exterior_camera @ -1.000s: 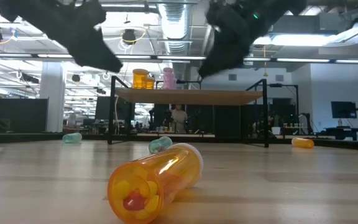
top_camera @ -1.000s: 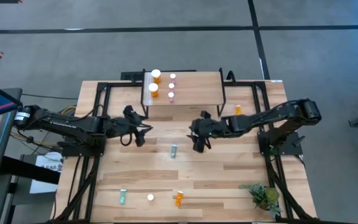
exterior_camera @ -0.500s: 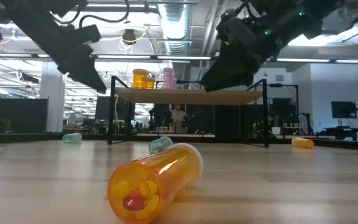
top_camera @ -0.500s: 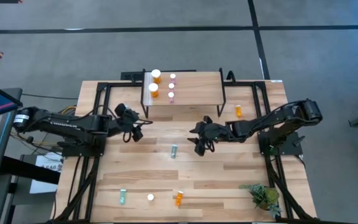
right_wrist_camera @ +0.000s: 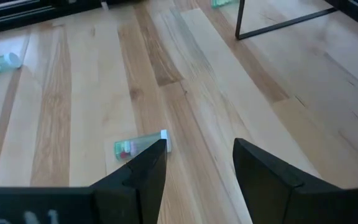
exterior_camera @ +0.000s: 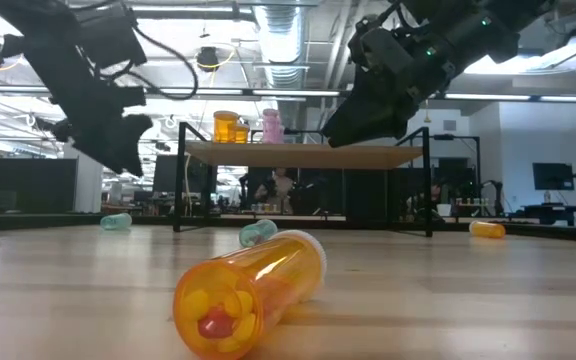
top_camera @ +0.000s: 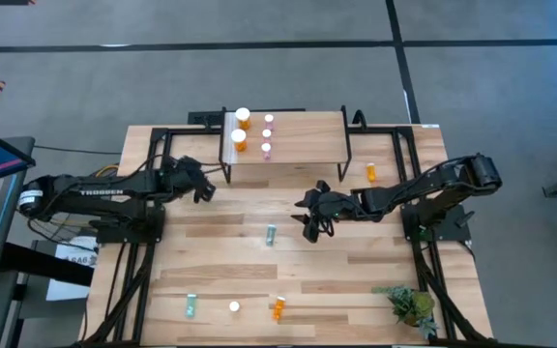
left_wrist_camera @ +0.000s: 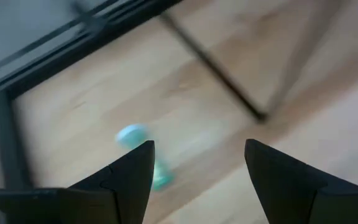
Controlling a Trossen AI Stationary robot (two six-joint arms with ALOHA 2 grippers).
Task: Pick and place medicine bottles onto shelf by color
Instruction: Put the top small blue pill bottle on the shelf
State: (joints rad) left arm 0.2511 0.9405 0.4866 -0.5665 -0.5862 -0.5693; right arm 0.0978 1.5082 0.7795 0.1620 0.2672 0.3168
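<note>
The light-wood shelf (top_camera: pixel 298 145) stands at the table's far middle, with two orange bottles (top_camera: pixel 241 129) and three pink bottles (top_camera: pixel 267 134) upright on it. A teal bottle (top_camera: pixel 271 233) lies on its side mid-table. My right gripper (top_camera: pixel 309 222) hangs open just right of it, and the bottle shows ahead of the fingers in the right wrist view (right_wrist_camera: pixel 142 145). My left gripper (top_camera: pixel 201 189) is open and empty near the shelf's left front leg. A second lying teal bottle (left_wrist_camera: pixel 143 149) shows ahead of it.
An orange bottle (top_camera: pixel 370 172) lies right of the shelf. Near the front edge are a lying teal bottle (top_camera: pixel 190 306), an upright orange bottle with a white cap (top_camera: pixel 234 307) and a lying orange bottle (top_camera: pixel 278 308), large in the low view (exterior_camera: pixel 253 295). A small green plant (top_camera: pixel 409 304) stands front right.
My left gripper has drawn back from mid-table toward the table's left and far edges, staying empty. My right gripper has tipped a little over the mid-table teal bottle and then kept still. No bottle has moved.
</note>
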